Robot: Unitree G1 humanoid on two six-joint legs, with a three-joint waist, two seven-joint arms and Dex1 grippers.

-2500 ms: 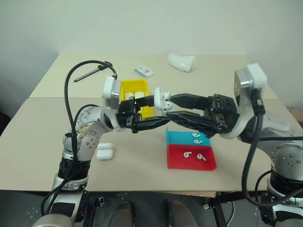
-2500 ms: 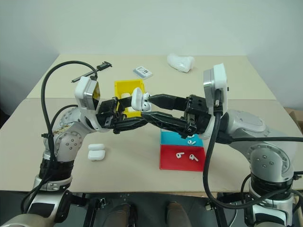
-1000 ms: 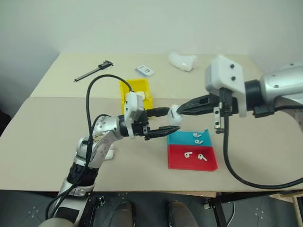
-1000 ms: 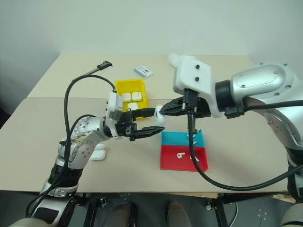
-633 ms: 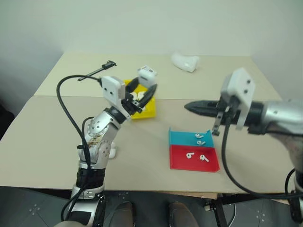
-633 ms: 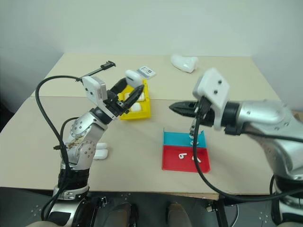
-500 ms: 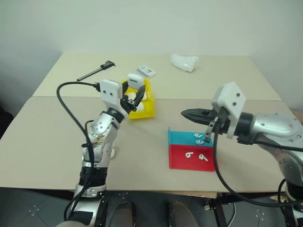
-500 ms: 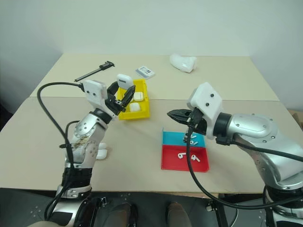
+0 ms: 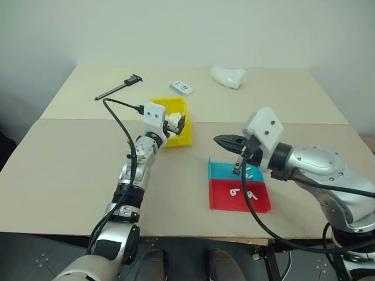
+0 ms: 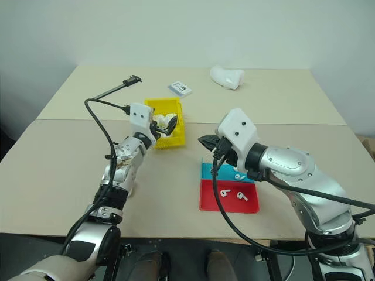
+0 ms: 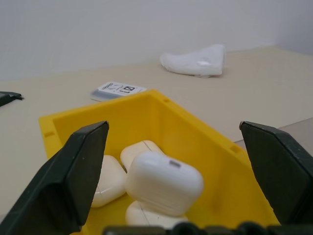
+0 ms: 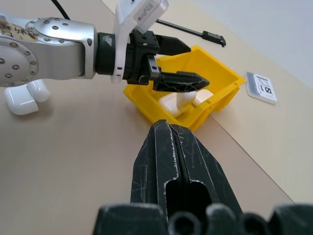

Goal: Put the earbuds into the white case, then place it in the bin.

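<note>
Risk: left gripper [image 11: 166, 161] stands wide open and empty, straddling the bin [image 11: 195, 142]; pulling back carelessly could snag a wall and drag or tip it. The case [image 11: 164, 182], glossy, rounded, lid shut, lies between its fingers, atop other cases. Right gripper [image 9: 220, 140], closed tight on nothing, hovers above the earbuds [image 9: 240, 191].

Soft, even indoor light falls across the table [image 9: 70, 152], with faint shadows and no glare. Head views are sharp; the near fingers [image 11: 73, 181] look slightly blurred.
</note>
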